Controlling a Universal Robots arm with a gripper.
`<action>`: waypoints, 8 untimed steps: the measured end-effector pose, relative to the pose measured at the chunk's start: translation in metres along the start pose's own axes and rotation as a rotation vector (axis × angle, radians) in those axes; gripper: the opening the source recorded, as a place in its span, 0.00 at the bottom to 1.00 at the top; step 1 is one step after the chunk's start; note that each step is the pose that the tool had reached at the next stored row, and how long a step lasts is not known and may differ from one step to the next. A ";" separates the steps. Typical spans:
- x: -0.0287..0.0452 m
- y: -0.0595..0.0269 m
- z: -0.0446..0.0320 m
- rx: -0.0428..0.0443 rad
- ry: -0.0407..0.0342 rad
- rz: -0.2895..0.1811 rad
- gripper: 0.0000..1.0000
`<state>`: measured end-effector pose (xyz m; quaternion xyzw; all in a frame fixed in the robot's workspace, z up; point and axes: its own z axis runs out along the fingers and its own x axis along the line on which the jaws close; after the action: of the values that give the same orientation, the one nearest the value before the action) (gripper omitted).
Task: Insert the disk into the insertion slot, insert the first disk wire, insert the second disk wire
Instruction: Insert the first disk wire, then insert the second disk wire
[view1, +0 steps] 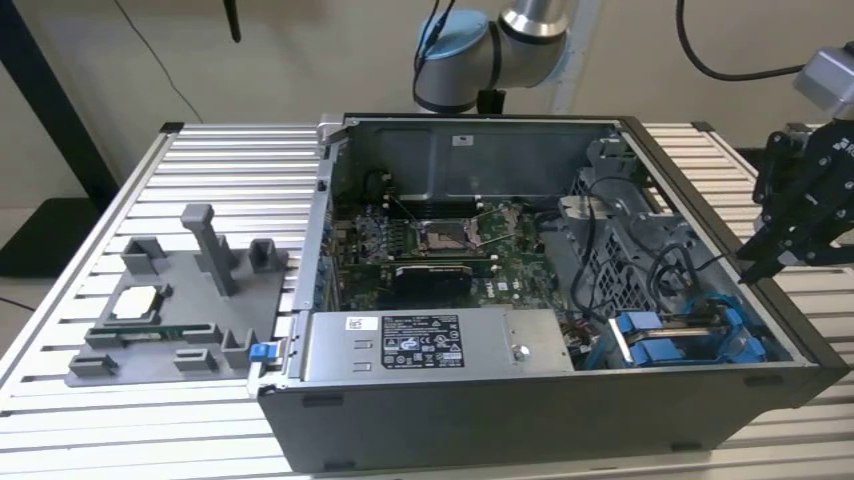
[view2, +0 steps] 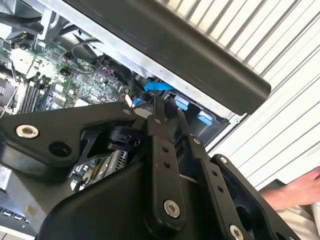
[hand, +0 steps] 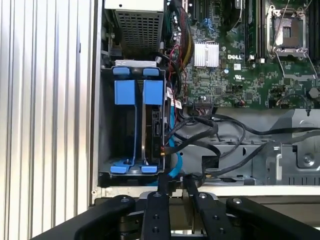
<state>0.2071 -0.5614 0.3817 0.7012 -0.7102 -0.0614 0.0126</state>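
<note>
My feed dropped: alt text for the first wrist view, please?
The gripper hovers at the case rim beside the blue-railed insertion slot, where the disk sits on edge with cables bunched beside it. The motherboard lies beyond.

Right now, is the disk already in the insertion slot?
Yes, in the first wrist view the disk stands on edge inside the blue-railed insertion slot.

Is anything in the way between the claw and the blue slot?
Partly. The claw sits at the case's dark rim, right beside the insertion slot. A blue cable and black wires run close to the claw's tip. Nothing covers the slot's open side, and the disk seems to stand in it already.
</note>
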 end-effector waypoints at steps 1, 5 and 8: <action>0.0000 0.0000 0.0000 0.0000 0.0000 0.000 1.00; 0.0000 -0.0044 -0.0004 -0.0023 -0.0002 0.000 1.00; -0.0001 -0.0118 -0.0012 -0.0076 -0.0002 0.000 1.00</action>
<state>0.2190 -0.5615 0.3817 0.7010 -0.7101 -0.0641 0.0152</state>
